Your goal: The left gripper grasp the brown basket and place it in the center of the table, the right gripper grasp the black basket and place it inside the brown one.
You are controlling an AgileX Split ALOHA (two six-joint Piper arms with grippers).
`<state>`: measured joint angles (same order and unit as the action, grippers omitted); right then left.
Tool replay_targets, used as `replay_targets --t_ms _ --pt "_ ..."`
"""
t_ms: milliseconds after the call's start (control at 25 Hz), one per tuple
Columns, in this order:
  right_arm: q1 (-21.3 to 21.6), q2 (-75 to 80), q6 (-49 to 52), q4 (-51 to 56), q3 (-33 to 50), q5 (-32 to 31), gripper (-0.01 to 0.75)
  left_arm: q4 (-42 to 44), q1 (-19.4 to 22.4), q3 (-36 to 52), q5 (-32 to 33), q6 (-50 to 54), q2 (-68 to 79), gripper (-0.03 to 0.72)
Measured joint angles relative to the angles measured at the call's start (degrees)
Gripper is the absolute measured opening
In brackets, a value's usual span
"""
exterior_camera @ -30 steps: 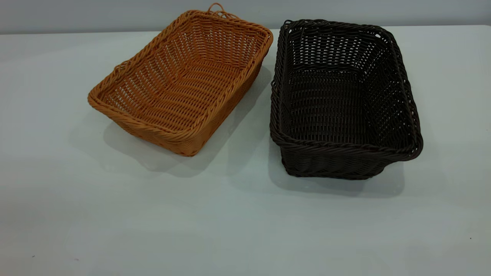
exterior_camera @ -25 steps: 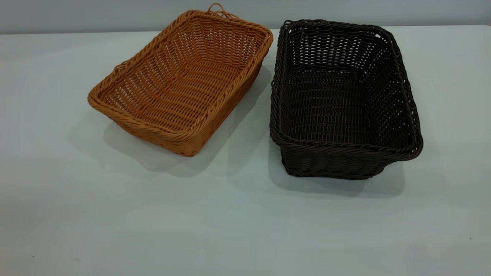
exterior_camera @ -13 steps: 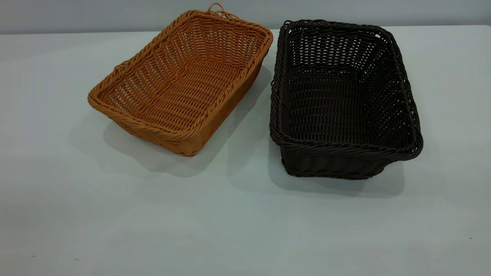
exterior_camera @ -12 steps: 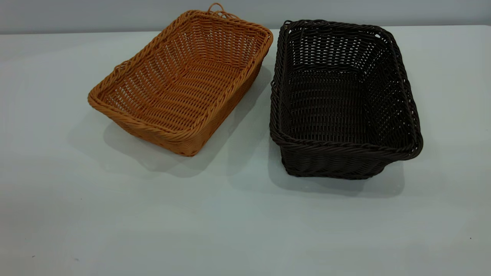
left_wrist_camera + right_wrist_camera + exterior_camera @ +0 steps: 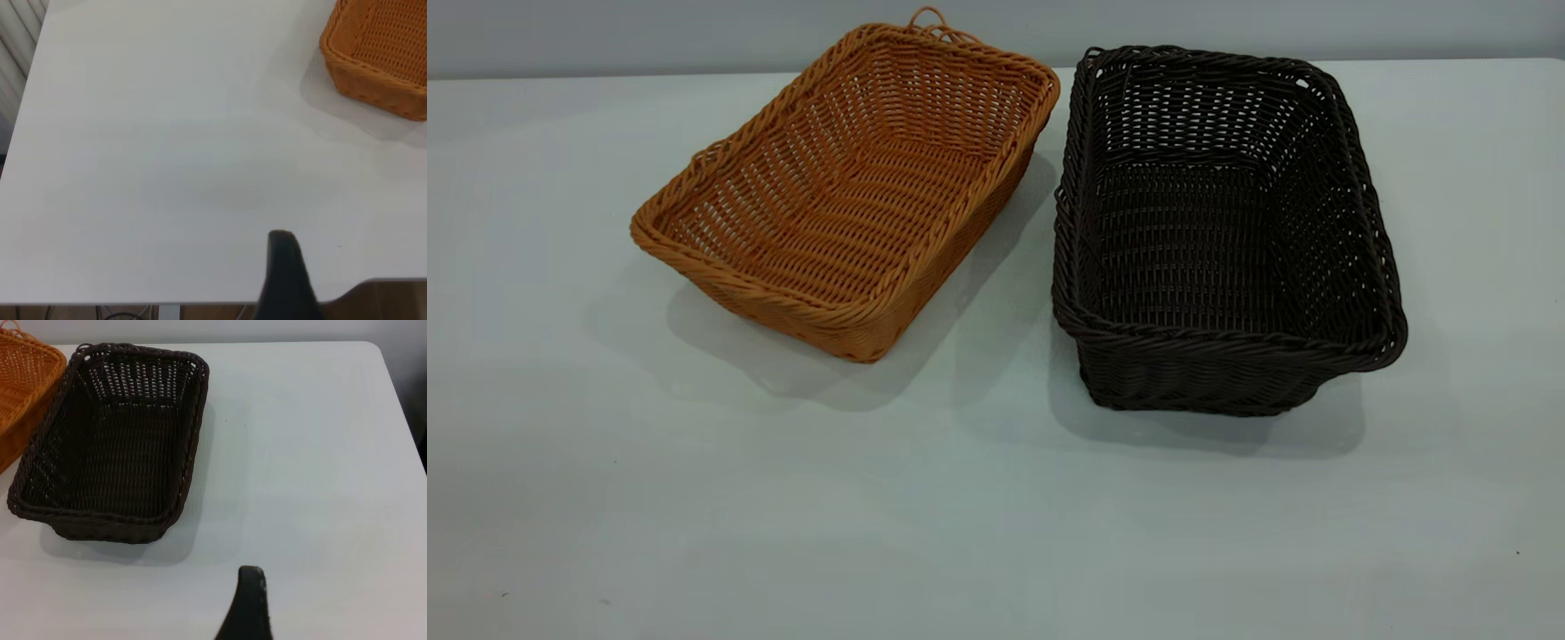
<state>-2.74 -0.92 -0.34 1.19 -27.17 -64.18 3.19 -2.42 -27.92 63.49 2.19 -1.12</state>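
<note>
The rectangular orange-tan woven wicker brown basket [image 5: 845, 191] sits angled on the plain white table [image 5: 783, 516], its far corner just beside the dark brown-black woven black basket [image 5: 1218, 231] at its right; both stand empty. The left gripper [image 5: 285, 280] and right gripper [image 5: 247, 607] each show a single dark finger over bare tabletop, well apart from the baskets; whether either one's fingers are apart or together cannot be told.

Plain grey wall [image 5: 694, 36] behind, evenly lit.
</note>
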Motion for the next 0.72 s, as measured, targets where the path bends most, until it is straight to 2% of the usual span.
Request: replay_targets --t_ms 360,520,720 --pt "0.0 0.0 0.0 0.0 0.0 0.0 0.584 -0.01 0.0 -1.48 -1.77 1.36 2.68 0.462" --pt "0.0 0.0 0.0 0.05 0.0 0.0 0.584 -1.22 0.0 -5.21 -8.12 3.69 13.02 0.462" --pt "0.0 0.0 0.34 0.05 0.0 0.0 0.584 -1.57 0.0 -9.19 -20.83 2.41 30.21 0.462"
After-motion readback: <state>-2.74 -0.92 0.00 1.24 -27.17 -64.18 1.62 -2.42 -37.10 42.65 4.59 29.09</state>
